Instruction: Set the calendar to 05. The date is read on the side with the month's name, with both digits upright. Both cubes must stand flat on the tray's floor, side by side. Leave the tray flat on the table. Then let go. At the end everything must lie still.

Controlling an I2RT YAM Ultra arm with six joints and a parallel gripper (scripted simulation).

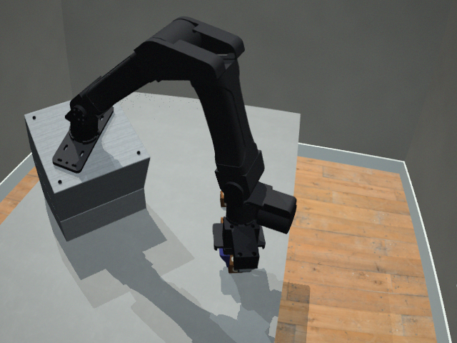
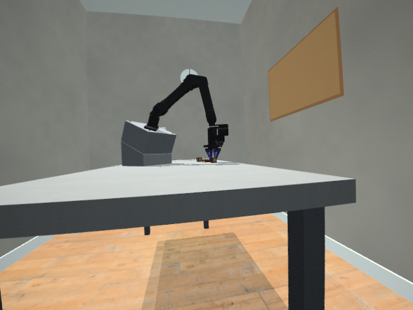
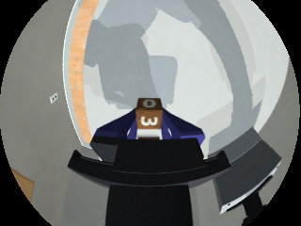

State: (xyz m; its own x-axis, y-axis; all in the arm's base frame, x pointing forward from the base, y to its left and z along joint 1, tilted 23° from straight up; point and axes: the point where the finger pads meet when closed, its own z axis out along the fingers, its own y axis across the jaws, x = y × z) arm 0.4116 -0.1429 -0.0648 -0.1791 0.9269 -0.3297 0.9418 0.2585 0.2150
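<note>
At the lower centre of the top view, the pincer (image 1: 231, 267) points straight down over the grey tabletop (image 1: 177, 177), close to its right edge above the wooden floor (image 1: 354, 236). The arm (image 1: 225, 111) arches from its plinth (image 1: 88, 173) at the left of the frame down to this spot.

In the wrist view, the blue fingers are partly closed on a brown calendar cube (image 3: 150, 119) at the frame centre. The face turned to the camera bears a white digit 3. A white digit 0 shows on the face just above it.

In the exterior view, the pincer (image 2: 212, 154) stands at mid-frame with its fingertips low over the tabletop (image 2: 186, 183). A low brown object (image 2: 204, 160), apparently the calendar tray, lies on the tabletop under and just left of the fingertips. Its details are too small to make out, and the second cube cannot be identified in any view. In the top view, the wrist hides most of the calendar; only brown slivers (image 1: 223, 199) show beside the arm.
</note>
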